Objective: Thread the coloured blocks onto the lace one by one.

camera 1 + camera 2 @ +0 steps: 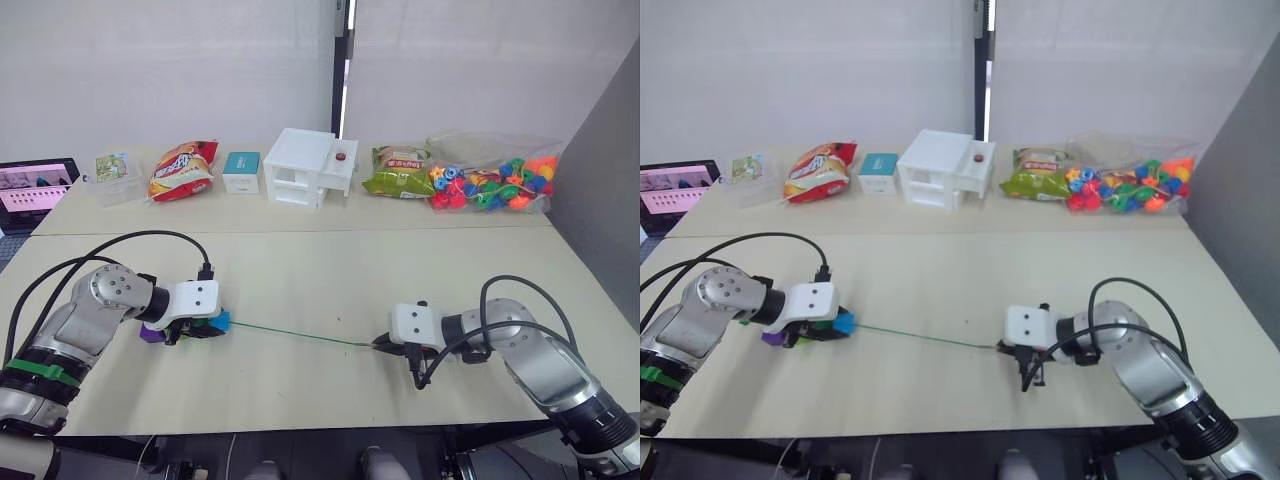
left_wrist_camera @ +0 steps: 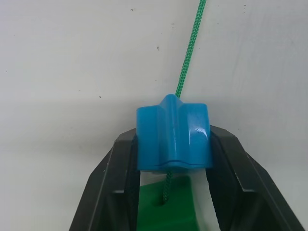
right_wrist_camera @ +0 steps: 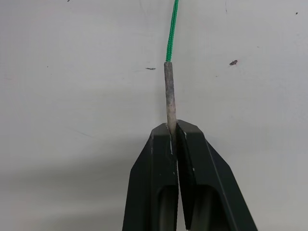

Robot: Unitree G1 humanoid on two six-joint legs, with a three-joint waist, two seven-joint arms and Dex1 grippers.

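Observation:
My left gripper (image 1: 207,326) is shut on a blue block (image 2: 173,139) at the left of the near table. The green lace (image 1: 300,334) passes through this block and into a green block (image 2: 166,204) just behind it, between the fingers. A purple block (image 1: 152,334) shows under the left wrist. From the blue block the lace runs taut across the table to my right gripper (image 3: 174,127), which is shut on its stiff grey tip (image 3: 168,91) low over the tabletop.
Along the back table stand a clear container (image 1: 112,175), a red snack bag (image 1: 183,168), a small teal box (image 1: 241,172), a white drawer unit (image 1: 308,166), a green snack bag (image 1: 398,172) and a bag of multicoloured beads (image 1: 490,185). A screen (image 1: 38,185) sits far left.

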